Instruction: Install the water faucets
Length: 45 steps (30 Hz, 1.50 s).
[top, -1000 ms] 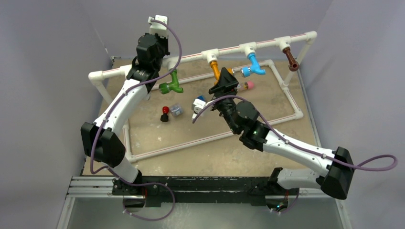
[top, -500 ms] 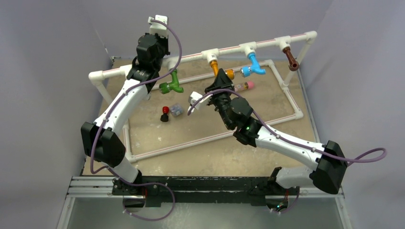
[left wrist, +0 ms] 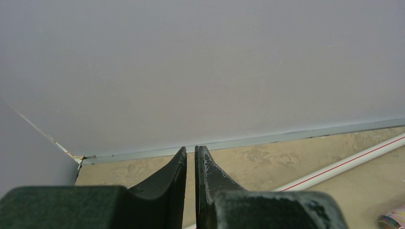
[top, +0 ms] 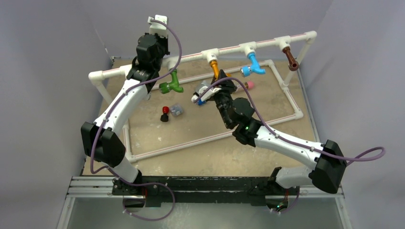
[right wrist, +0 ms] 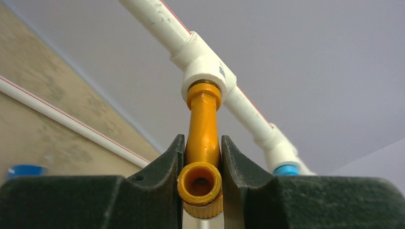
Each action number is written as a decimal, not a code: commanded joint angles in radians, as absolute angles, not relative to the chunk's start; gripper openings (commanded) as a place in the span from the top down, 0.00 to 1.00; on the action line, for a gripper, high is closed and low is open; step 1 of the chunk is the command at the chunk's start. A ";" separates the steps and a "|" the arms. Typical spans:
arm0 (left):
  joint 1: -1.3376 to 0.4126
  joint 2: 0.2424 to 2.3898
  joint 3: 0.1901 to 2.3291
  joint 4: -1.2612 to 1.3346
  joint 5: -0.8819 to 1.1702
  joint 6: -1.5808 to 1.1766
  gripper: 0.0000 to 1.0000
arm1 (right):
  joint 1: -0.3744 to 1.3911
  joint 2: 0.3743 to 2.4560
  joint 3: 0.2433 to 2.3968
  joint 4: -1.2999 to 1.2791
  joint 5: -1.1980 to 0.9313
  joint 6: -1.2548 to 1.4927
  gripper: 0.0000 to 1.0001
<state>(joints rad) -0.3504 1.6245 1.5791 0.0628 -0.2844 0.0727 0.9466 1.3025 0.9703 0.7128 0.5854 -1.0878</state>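
Since a second ago your right arm [top: 286, 145] has rolled its wrist and pushed a little further in under the raised rail. The orange spout mouth that showed beside it from above is now covered. Your left arm [top: 126, 98] has not shifted.

You have a tan worktop [top: 191, 138] carrying a white pipe frame [top: 267, 46], with one loop flat on the surface and one rail raised across the back. Four taps hang from that rail. From your left they are the green faucet [top: 172, 84], just beside the left arm's wrist, then the orange faucet [top: 214, 67], the blue faucet [top: 253, 65], and the brown faucet [top: 290, 58] near the far right end.

Your right pincer [right wrist: 201, 143] is clamped on the orange faucet, one finger pressed to each side of the neck just above the round mouth. The top of that neck sits in its tee [right wrist: 208, 71]. Your left pincer [left wrist: 190, 151] is raised facing the back wall, closed to a hairline gap with nothing in it.

On the worktop, a pink-and-brown cylinder [top: 249, 86] pokes out from behind the right wrist. Left of centre sits a small clear tub [top: 176, 110]; you cannot make out what is in it. Just beside it lies a red-and-black piece [top: 165, 115].
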 commanded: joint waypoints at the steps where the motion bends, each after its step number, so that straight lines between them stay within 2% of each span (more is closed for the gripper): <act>1: -0.364 1.659 1.529 -0.069 -0.288 0.089 0.90 | 0.918 1.305 0.966 0.788 0.605 -0.675 1.00; 12: -0.364 1.650 1.527 -0.069 -0.287 0.089 0.90 | 0.910 1.301 0.899 0.932 0.454 0.008 1.00; 29: -0.364 1.643 1.526 -0.071 -0.281 0.085 0.90 | 0.883 1.226 0.795 1.132 0.505 1.144 1.00; 39: -0.364 1.647 1.526 -0.069 -0.282 0.086 0.90 | 0.882 1.240 0.762 1.201 0.512 1.540 1.00; 45: -0.364 1.647 1.526 -0.069 -0.282 0.085 0.90 | 0.884 1.236 0.761 1.187 0.505 1.585 0.98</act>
<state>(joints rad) -0.3603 1.6115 1.5734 0.0349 -0.2886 0.0727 0.8616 1.2709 0.7628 1.0298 0.5846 1.3754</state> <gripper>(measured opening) 0.099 0.312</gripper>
